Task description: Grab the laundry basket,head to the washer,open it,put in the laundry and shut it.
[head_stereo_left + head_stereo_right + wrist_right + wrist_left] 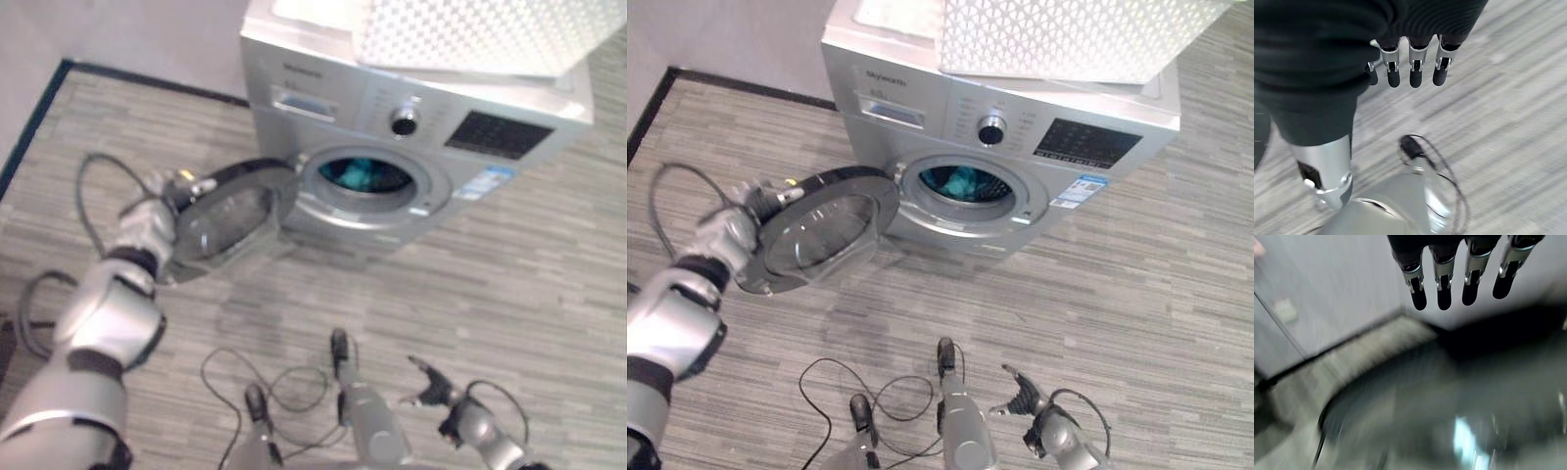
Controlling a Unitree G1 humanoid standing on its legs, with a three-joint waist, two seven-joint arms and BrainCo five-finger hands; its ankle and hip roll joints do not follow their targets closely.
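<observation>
We see silver-grey washer, black control panel on front right, chrome knob at centre. Teal laundry shows inside dark drum. Door swung left: black rim, smoky grey glass. White basket on top, dotted perforation pattern. Floor grey, streaked wood-grain planks; black skirting strip far left under pale grey wall. Left hand silver with dark tips; right hand near, same silver and dark.
</observation>
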